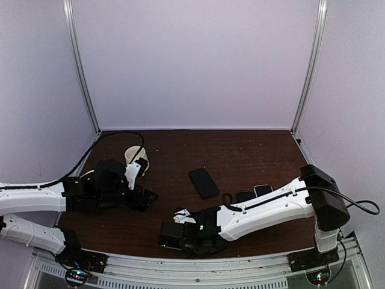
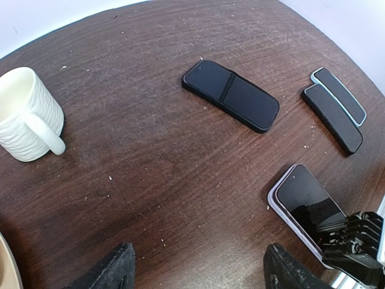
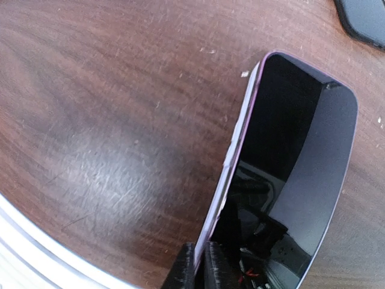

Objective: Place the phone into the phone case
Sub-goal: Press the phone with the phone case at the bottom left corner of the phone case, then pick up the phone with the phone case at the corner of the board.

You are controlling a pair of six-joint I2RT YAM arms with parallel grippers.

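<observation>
The right claw (image 3: 201,265) has pinched one end of the phone (image 3: 295,156), one finger on the lilac side rail and the other on the glass. The bite looks shallow and lies at the very end of the phone. I would therefore lift slowly and keep the phone nearly level, so the long free end does not swing or pivot in the grip. The phone lies at the near edge of the worktop (image 2: 156,174), screen up.

Beyond it, mid-worktop, is the black slab (image 2: 231,95) with a band across it, which I take for the phone case. Two narrower dark slabs (image 2: 334,114) lie side by side to its right, so I would check which one is hollow before committing.

The left claw (image 2: 198,271) hovers with its jaws wide apart and nothing between them. It is well placed to pin the case while the phone goes in corner first. The white mug (image 2: 27,114) stands well clear.
</observation>
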